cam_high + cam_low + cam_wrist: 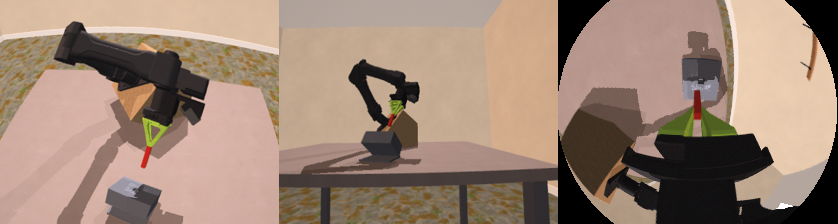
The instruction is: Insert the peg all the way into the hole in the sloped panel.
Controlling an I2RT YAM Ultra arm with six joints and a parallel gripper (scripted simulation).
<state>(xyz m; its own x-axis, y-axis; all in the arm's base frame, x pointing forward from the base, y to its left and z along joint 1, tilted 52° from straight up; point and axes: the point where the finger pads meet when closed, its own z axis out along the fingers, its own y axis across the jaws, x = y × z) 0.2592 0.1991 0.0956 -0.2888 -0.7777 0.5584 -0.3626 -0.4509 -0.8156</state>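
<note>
My gripper (150, 145), with yellow-green fingers, is shut on a red peg (145, 158) and holds it in the air, pointing down and forward. The grey block with the sloped panel (133, 196) stands on the table in front of the peg, a short gap away. Its dark hole (138, 188) shows on the sloped top face. In the wrist view the peg (696, 102) points straight at the panel (701, 82). In the exterior view the gripper (394, 108) and peg (391, 119) hang above and behind the panel block (381, 143).
A brown wooden wedge block (136, 95) stands on the table just behind and under the arm; it also shows in the wrist view (597, 140). The pink table top ends at an edge on the right (267, 109).
</note>
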